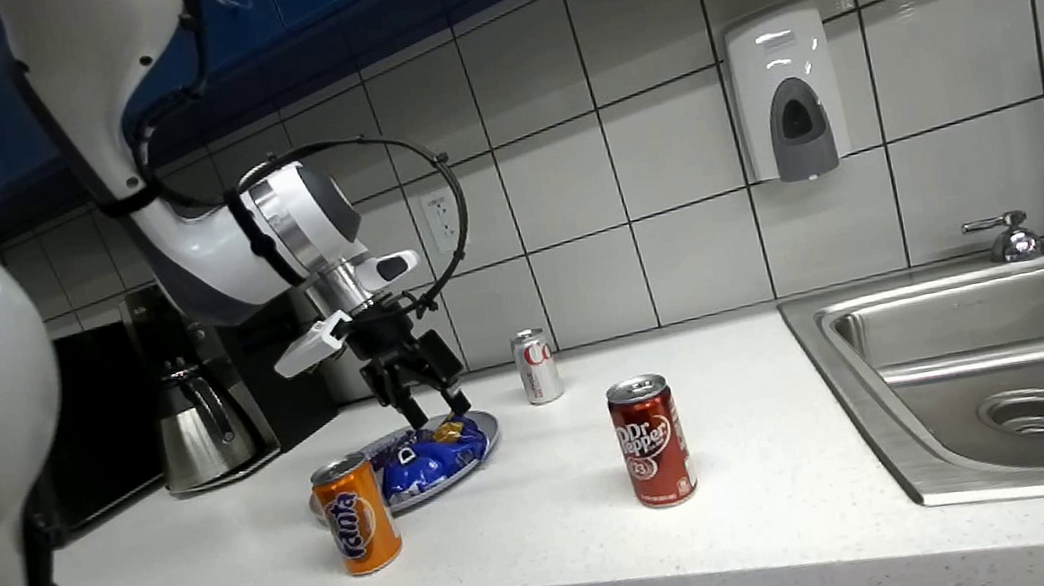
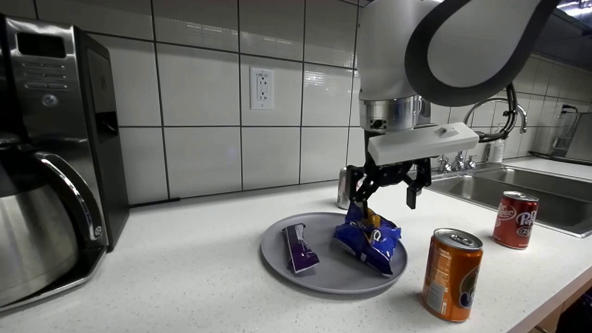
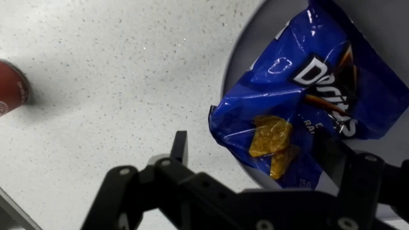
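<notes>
A blue Doritos bag (image 3: 271, 89) lies on a round grey plate (image 2: 333, 280), with a purple wrapper (image 2: 299, 249) beside it. My gripper (image 2: 388, 210) stands open above the bag's chip-printed end, jaws wide apart. In the wrist view one finger (image 3: 181, 147) hangs over bare counter outside the plate, while the opposite finger (image 3: 332, 156) overlaps the bag. Whether that finger touches the bag I cannot tell. Nothing is gripped. In an exterior view the gripper (image 1: 438, 415) points down at the bag (image 1: 429, 464).
An orange Fanta can (image 1: 357, 516) stands close to the plate, near the counter's front. A Dr Pepper can (image 1: 652, 442) stands toward the sink (image 1: 850, 411). By the tiled wall is a silver can (image 1: 537, 367). A coffee maker (image 2: 41, 231) occupies the opposite end.
</notes>
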`<state>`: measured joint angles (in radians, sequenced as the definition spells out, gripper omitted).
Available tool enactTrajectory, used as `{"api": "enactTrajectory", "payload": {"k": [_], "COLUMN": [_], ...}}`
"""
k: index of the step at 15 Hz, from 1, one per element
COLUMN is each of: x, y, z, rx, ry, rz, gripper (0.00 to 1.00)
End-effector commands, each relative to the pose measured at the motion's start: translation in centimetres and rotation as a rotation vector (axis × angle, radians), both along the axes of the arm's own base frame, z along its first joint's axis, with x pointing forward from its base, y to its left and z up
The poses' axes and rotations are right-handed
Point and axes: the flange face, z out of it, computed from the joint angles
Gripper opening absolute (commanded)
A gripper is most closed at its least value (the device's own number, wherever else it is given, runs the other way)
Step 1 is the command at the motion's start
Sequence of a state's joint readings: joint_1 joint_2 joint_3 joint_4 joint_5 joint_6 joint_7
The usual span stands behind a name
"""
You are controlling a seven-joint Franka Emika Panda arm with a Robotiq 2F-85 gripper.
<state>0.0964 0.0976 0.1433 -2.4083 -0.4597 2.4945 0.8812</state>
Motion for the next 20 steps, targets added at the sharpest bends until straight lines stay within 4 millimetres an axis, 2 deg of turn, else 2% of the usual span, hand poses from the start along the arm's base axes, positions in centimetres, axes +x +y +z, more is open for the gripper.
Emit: {"api": "enactTrajectory", "payload": {"k": [1,7,8,9,14,18,19,20], "x": [1.1,1.9,2.0,2.1,2.4,2.5,2.5,2.5], "y": [0.3,0.3,0.2,0.2,0.3,0.5,0.5,0.4], "z": [-0.9,-1.6,-1.7,-1.7,-1.9,-2.0,-2.0,-2.0], "rx": [-0.010,-0.010,-0.009,-0.010,-0.015,-0.016,-0.017,-0.018], "ry": [-0.001,0.005,0.004,0.005,0.007,0.009,0.010,0.010], "rz": [-0.026,-0.036,-0.037,-0.037,-0.035,-0.031,-0.031,-0.030], "gripper": [1.00,1.00,0.75,0.74,0.34,0.05,0.00,0.00]}}
